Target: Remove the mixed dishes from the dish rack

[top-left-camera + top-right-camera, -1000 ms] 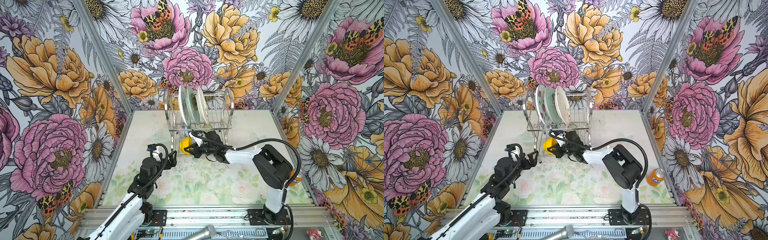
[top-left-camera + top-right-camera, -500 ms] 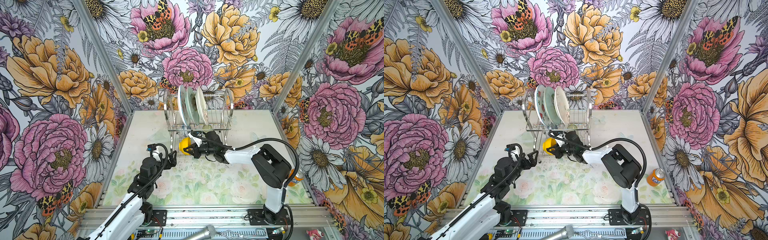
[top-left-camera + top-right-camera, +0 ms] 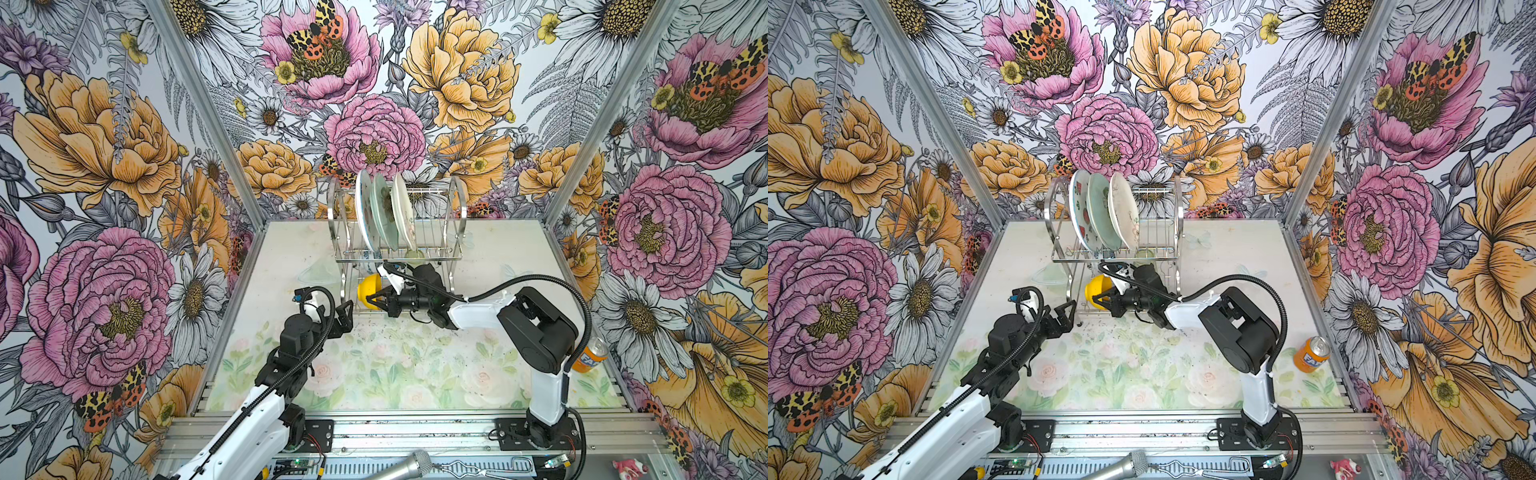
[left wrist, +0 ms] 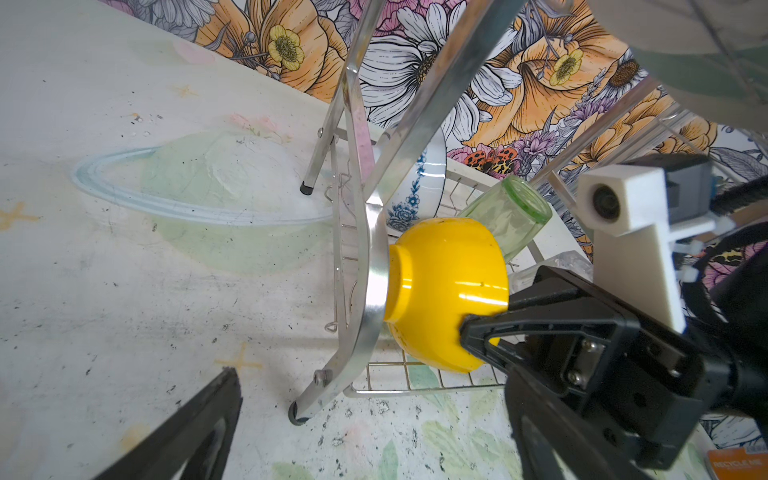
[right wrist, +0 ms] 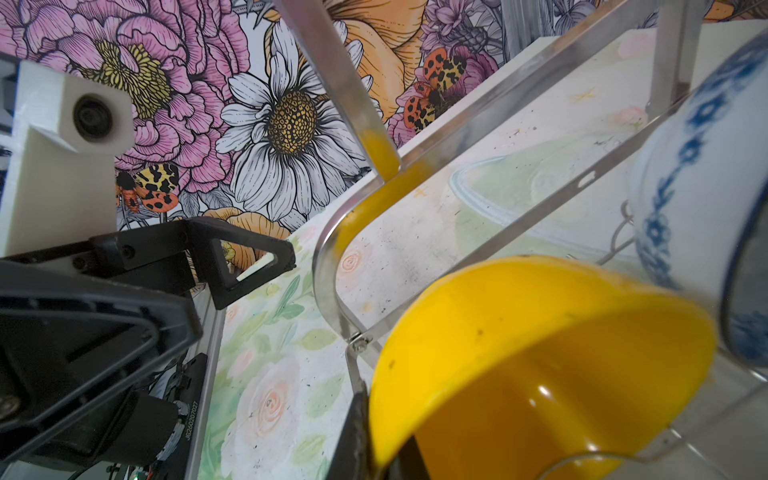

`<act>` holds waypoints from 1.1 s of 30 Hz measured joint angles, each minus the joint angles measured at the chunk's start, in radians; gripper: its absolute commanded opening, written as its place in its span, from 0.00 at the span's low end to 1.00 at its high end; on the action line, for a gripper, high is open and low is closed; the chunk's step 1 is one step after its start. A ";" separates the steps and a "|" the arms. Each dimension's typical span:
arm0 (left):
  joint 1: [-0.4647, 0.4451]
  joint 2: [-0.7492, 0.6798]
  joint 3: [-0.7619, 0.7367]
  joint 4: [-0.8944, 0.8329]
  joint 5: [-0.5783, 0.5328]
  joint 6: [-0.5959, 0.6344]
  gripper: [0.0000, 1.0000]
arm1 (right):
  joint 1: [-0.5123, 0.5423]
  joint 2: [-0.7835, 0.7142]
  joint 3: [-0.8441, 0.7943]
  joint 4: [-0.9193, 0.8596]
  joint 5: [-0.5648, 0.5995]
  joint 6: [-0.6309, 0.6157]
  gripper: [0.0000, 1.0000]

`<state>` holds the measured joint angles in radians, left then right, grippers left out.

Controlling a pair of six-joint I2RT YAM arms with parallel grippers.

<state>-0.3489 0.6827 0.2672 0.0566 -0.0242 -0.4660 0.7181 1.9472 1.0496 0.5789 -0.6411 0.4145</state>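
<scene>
Bowl: yellow bowl (image 4: 444, 291) lies on its side at the left end of the lower tier; its foot touches the side frame; its mouth faces the right gripper; whether it rests on the wire floor I cannot tell
Rack: rack (image 3: 436, 250) stands at the back of the table (image 3: 1142, 374), near the rear wall
Upper tier: watermelon plate (image 3: 1079, 216), green plate (image 3: 1100, 216) and cream plate (image 3: 1125, 212) stand on edge, side by side
Lower tier: blue-and-white bowl (image 4: 419, 183) just behind the yellow one; tumbler (image 4: 507, 216) tipped beside it; glass (image 4: 561, 264) partly hidden behind the gripper
Done: by my reading, nothing; no dish shows on the table
In hand: the first removal; the yellow bowl is gripped but inside the rack
Left: all seven pieces
Right gripper: right gripper (image 3: 380, 296) is clamped on the yellow bowl's rim, one finger outside the wall, the other inside
Right arm: right arm (image 3: 536, 328) rises from the front right base, bends sharply at the elbow; the forearm runs low and almost level across the middle into the lower tier
Left gripper: left gripper (image 3: 343, 318) has its jaws spread wide and holds nothing; it sits low, just before the rack's left front leg, apart from the bowl
Left arm: left arm (image 3: 299, 336) leans forward from the front left base, pointed at the rack
Aside: can (image 3: 1310, 355) stands near the right edge, well apart; not a dish
</scene>
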 measured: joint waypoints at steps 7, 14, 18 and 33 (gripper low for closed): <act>0.000 0.000 0.000 0.000 0.000 -0.004 0.99 | -0.005 0.008 -0.023 0.066 -0.003 0.011 0.00; 0.000 0.019 0.000 0.002 0.000 -0.007 0.99 | -0.006 0.013 -0.048 0.127 -0.003 0.012 0.00; 0.000 0.026 0.003 0.004 0.000 -0.007 0.99 | -0.006 0.027 -0.048 0.165 -0.005 0.015 0.00; 0.000 0.026 0.010 0.014 0.000 -0.007 0.99 | -0.003 0.032 -0.038 0.218 -0.018 0.003 0.00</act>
<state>-0.3489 0.7086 0.2768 0.0708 -0.0242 -0.4732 0.7147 1.9793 1.0119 0.7967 -0.6590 0.4171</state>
